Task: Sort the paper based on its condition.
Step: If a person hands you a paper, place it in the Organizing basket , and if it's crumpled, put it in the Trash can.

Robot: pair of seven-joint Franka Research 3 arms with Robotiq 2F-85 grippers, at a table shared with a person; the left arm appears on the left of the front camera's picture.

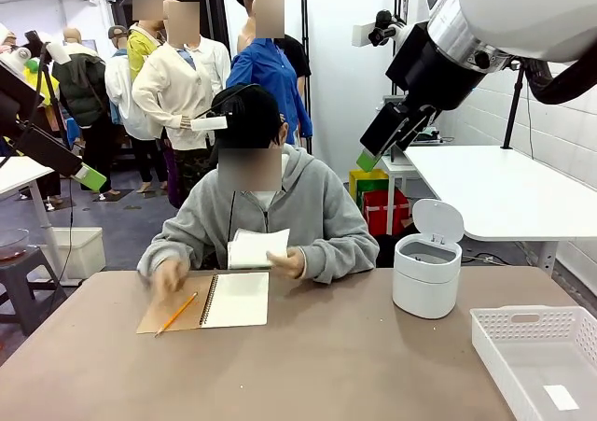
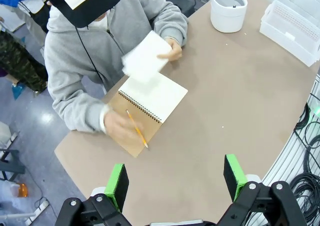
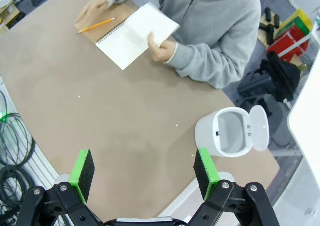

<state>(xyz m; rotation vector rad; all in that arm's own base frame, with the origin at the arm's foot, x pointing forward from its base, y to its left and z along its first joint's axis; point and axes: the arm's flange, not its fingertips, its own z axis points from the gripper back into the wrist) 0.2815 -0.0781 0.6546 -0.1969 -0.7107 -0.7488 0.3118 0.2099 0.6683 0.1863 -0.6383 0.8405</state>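
Note:
A smooth white sheet of paper (image 1: 257, 248) is held above the table in the person's hand (image 1: 287, 263), just over an open spiral notebook (image 1: 224, 300). The left wrist view has the sheet (image 2: 145, 60) slightly blurred; the right wrist view has it (image 3: 159, 21) next to the notebook page (image 3: 120, 45). The person's other hand rests on the brown cover by a yellow pencil (image 1: 176, 314). My left gripper (image 2: 175, 178) hangs high over the near edge, open and empty. My right gripper (image 3: 143, 167) is also raised, open and empty, well away from the paper.
A white bin (image 1: 427, 272) with its lid up stands at the right of the table. A white slotted basket (image 1: 541, 356) sits at the near right corner with a small white slip (image 1: 561, 398) inside. Bare brown tabletop (image 1: 326, 365) spans the middle and front.

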